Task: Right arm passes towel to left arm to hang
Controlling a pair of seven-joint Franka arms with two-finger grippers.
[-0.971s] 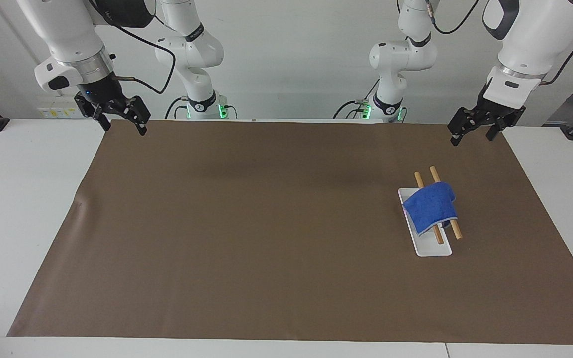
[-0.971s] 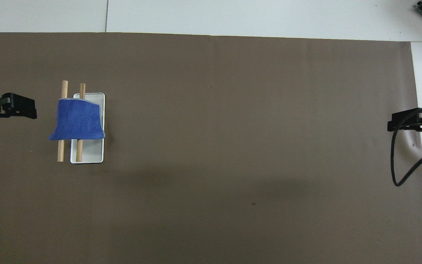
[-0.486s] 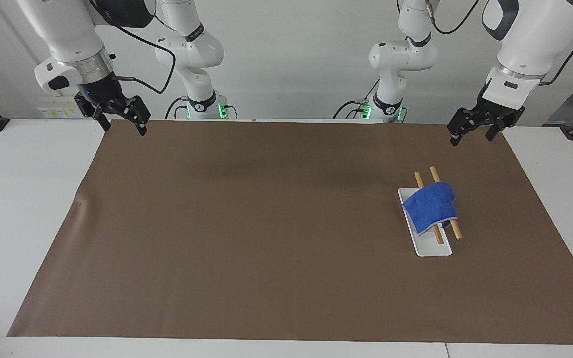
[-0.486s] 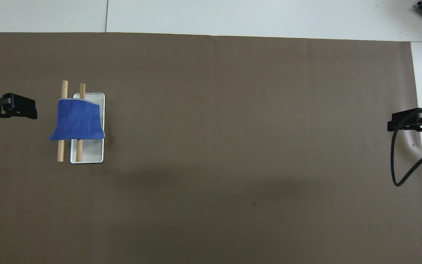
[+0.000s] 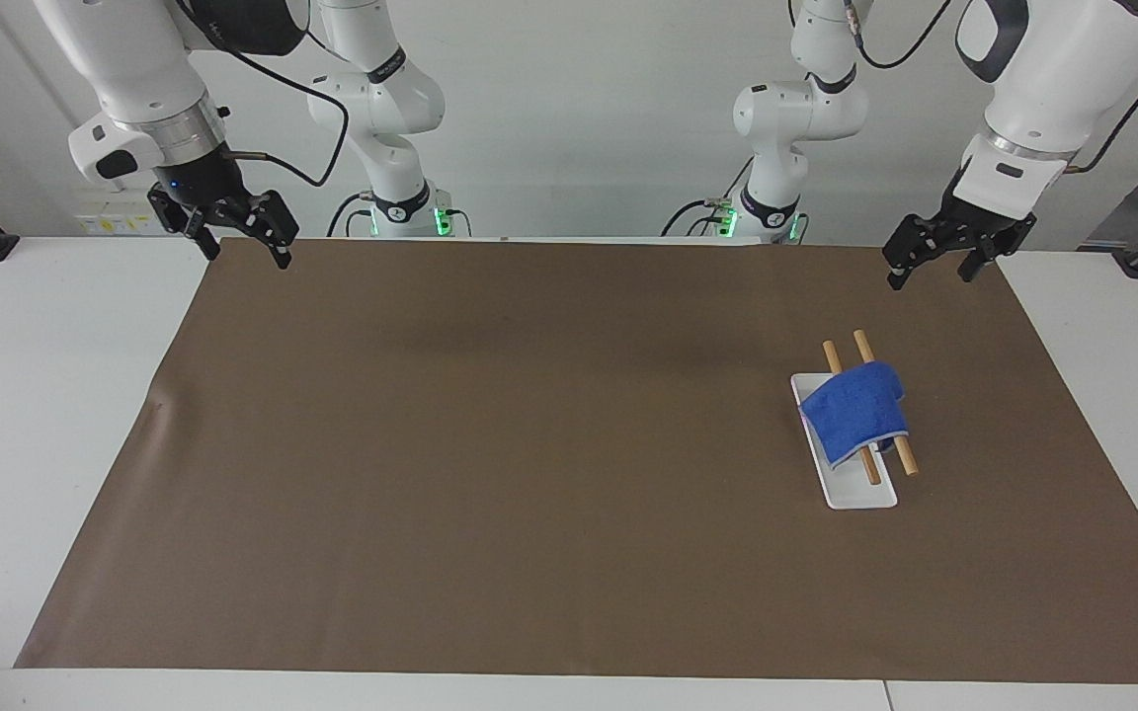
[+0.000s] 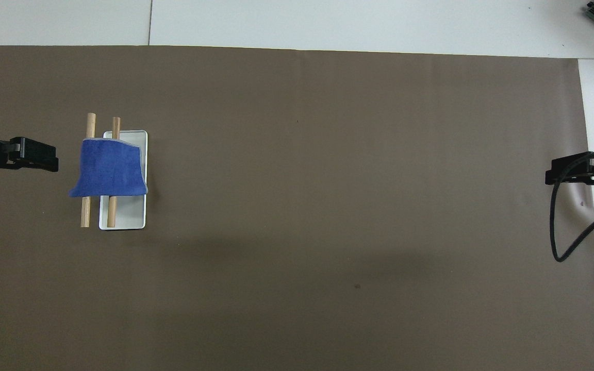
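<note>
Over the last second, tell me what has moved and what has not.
Only the left gripper moved: empty, jaws open, it drifted slightly toward the table's middle, ending up closer to the towel in the overhead view. Nothing was grasped or released. The right gripper waits open over its own end of the brown mat. The towel is draped on the stand as before.
</note>
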